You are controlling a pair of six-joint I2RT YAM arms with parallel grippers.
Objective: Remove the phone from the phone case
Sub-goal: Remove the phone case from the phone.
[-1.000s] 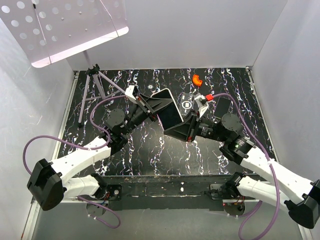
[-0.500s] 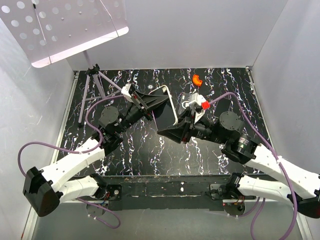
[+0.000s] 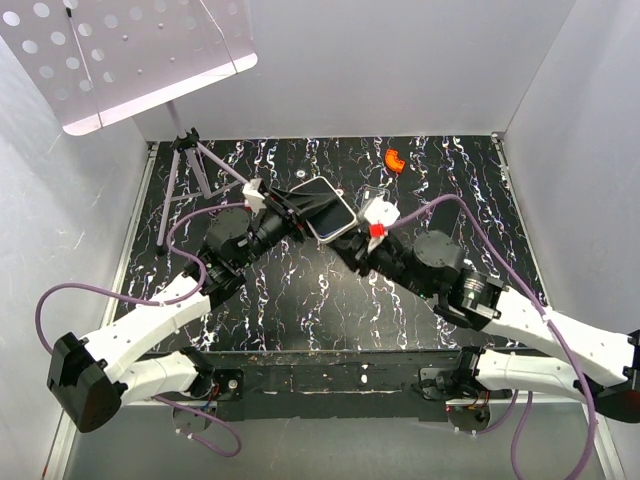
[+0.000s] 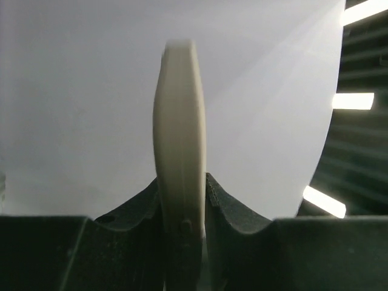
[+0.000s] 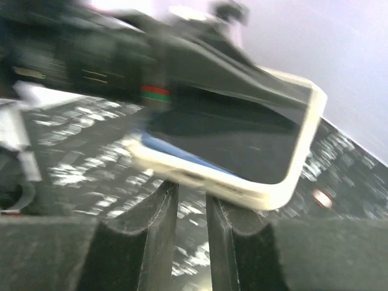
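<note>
The phone (image 3: 328,208), dark screen in a cream case, is held off the table at centre back. My left gripper (image 3: 303,207) is shut on the case's edge; in the left wrist view the cream edge (image 4: 179,121) stands upright between the jaws (image 4: 183,200). My right gripper (image 3: 349,241) sits just right of and below the phone. In the right wrist view the phone (image 5: 242,136) and its case rim (image 5: 306,139) hang tilted just above my right gripper (image 5: 192,189). Its jaws are nearly together, with only table seen in the narrow gap.
An orange piece (image 3: 394,159) lies at the back right of the black marbled table (image 3: 300,300). A small tripod (image 3: 185,175) stands at the back left under a perforated white panel (image 3: 120,50). White walls close in on three sides.
The left gripper has turned the phone flatter and kept it in nearly the same place. The right arm has moved forward, bringing its gripper under the phone's near edge.
</note>
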